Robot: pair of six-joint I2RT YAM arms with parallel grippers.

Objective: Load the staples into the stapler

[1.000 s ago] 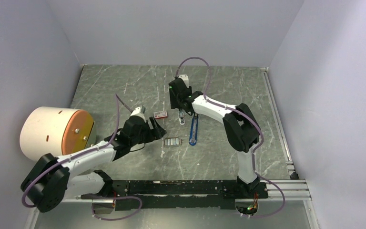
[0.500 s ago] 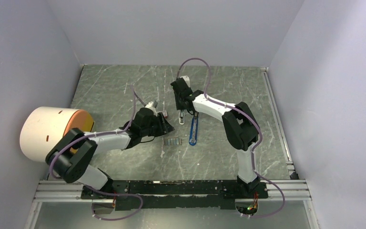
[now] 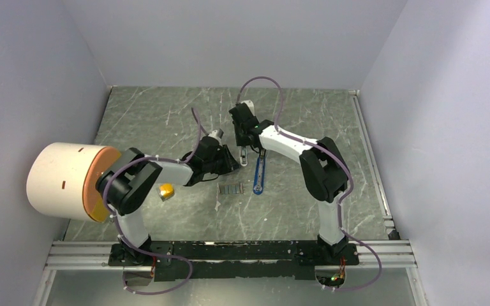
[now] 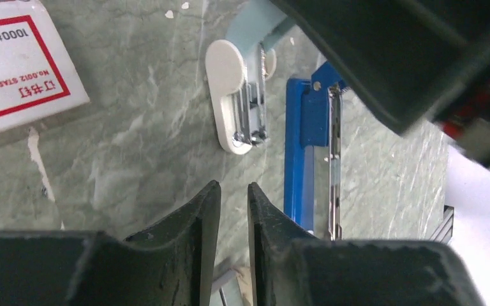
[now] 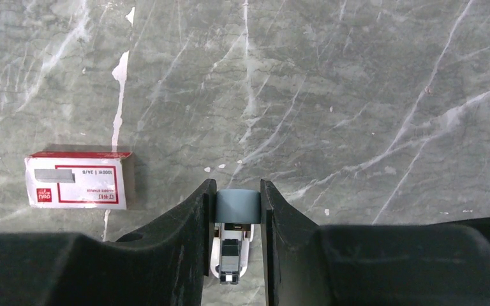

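While the right gripper (image 5: pixel 237 194) pinches the pale blue-grey piece (image 5: pixel 237 208), seemingly readying the stapler (image 3: pixel 258 175), the left gripper (image 4: pixel 234 191) hovers narrowly spread and empty. The staples (image 3: pixel 231 189) lie on the bench (image 3: pixel 166 115) beside the stapler, probably needing an edge pinch next.

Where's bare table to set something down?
Free: the far table strip along the back wall; the right edge past the right arm; the near strip between staples and base rail. Crowded: centre, around stapler, pale blue-grey piece, staple box.

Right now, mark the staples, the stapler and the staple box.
staples (image 3: pixel 231 189), top view, middle of the strip block
stapler (image 3: pixel 259 175), top view, middle of blue body
staple box (image 5: pixel 80 180), right wrist view, printed top face
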